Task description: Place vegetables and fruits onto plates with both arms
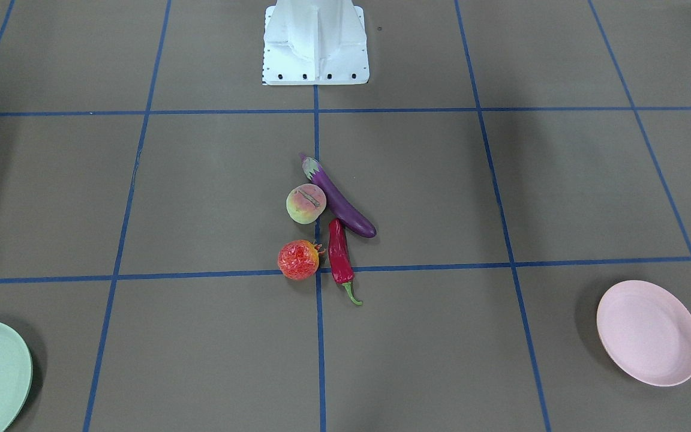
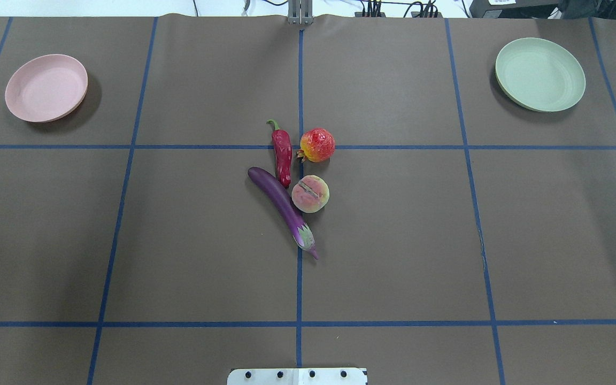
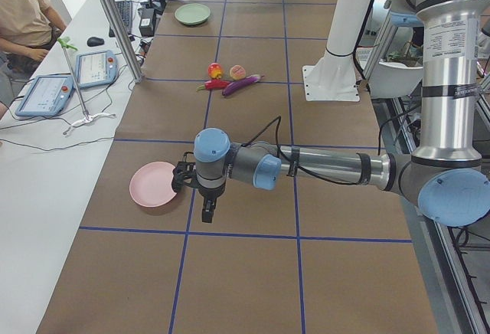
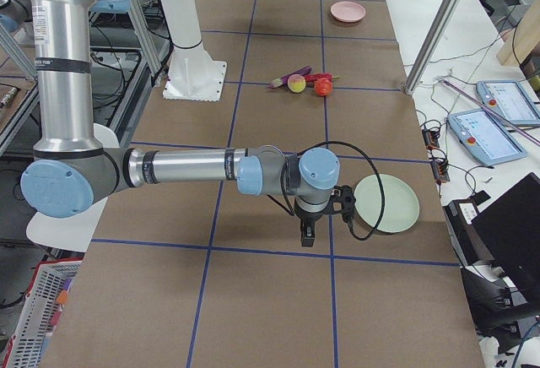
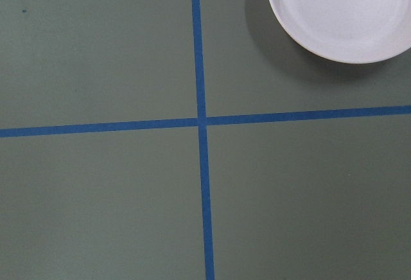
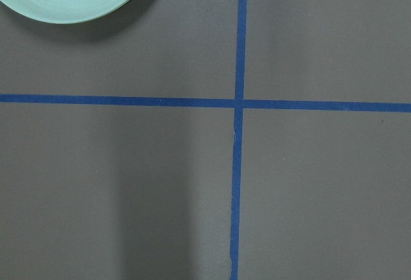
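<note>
The purple eggplant [image 2: 281, 206], red chili [image 2: 282, 155], peach [image 2: 310, 193] and pomegranate-like fruit [image 2: 317, 145] lie close together at the table's middle. The pink plate [image 2: 46, 88] is bare at the far left and the green plate [image 2: 540, 74] is bare at the far right. My left gripper [image 3: 207, 213] hangs over the table beside the pink plate [image 3: 153, 185]. My right gripper [image 4: 307, 235] hangs beside the green plate [image 4: 386, 203]. Both grippers show only in the side views, so I cannot tell whether they are open or shut.
The white base block [image 1: 315, 45] stands at the robot's edge of the table. Blue tape lines grid the brown table. A person [image 3: 23, 20], tablets [image 3: 92, 66] and a metal post [image 3: 115, 20] are along the far side.
</note>
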You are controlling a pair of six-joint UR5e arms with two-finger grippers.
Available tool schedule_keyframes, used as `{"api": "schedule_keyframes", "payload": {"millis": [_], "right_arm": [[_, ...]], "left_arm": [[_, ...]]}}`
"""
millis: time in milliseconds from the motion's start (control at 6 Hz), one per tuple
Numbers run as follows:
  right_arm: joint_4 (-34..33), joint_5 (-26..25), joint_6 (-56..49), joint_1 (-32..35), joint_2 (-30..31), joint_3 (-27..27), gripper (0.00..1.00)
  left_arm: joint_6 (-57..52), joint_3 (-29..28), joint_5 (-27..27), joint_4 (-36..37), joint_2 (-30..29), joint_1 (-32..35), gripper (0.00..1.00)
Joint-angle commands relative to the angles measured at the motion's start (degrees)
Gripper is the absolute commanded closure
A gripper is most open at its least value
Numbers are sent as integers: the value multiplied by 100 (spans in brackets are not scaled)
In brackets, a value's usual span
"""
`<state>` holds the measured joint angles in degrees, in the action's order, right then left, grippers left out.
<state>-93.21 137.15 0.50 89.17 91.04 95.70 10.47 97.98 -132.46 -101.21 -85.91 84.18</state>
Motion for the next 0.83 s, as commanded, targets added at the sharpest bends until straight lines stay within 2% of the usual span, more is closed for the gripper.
{"api": "schedule_keyframes", "payload": {"millis": [0, 667], "right_arm": [[13, 144, 3, -5, -16, 18, 0], [66, 137, 56, -14, -60, 18, 0]], "left_arm": [[-62, 45, 53, -152, 144, -16, 0], [17, 54, -17, -162, 163, -16, 0]]}}
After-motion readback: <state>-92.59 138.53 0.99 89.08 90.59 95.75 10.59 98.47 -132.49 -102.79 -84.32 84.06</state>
